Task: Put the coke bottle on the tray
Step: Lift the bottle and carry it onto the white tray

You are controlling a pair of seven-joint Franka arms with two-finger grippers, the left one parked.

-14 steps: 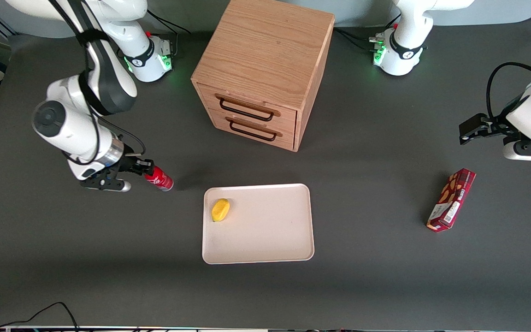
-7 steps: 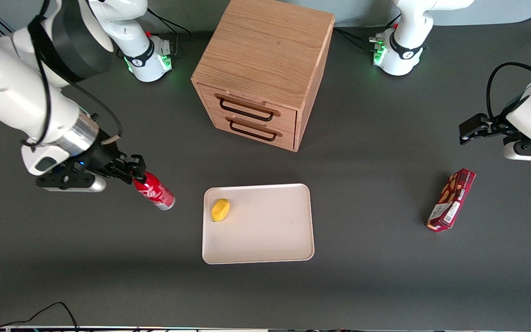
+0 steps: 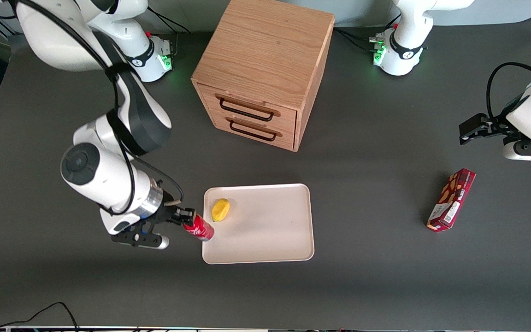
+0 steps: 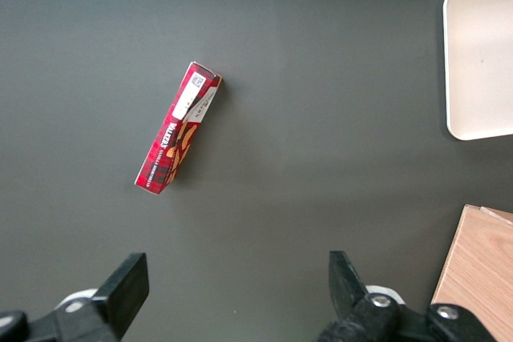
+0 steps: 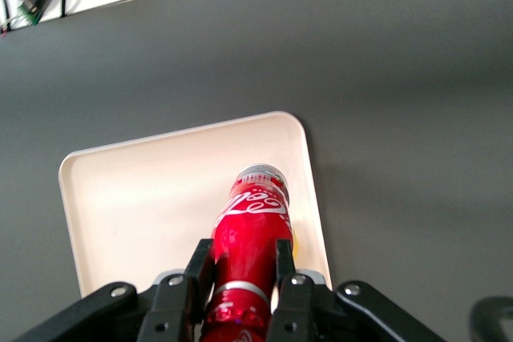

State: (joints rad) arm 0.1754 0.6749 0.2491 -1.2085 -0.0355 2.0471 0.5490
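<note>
The coke bottle (image 3: 199, 229) is a slim red bottle with white lettering, held tilted in the air. My right gripper (image 3: 187, 220) is shut on its neck end. The bottle's base hangs over the rim of the cream tray (image 3: 270, 230) at the working arm's end, close to a yellow lemon-like object (image 3: 221, 210) lying on the tray. In the right wrist view the fingers (image 5: 198, 270) clamp the bottle (image 5: 248, 238) on both sides, with the tray (image 5: 144, 198) under it. The cap is hidden by the gripper.
A wooden two-drawer cabinet (image 3: 265, 69) stands farther from the front camera than the tray. A dark red snack box (image 3: 451, 199) lies toward the parked arm's end, also shown in the left wrist view (image 4: 177, 136).
My right gripper has carried the bottle from over the table beside the tray up and across to the tray's rim, coming nearer the front camera. The bottle stays gripped.
</note>
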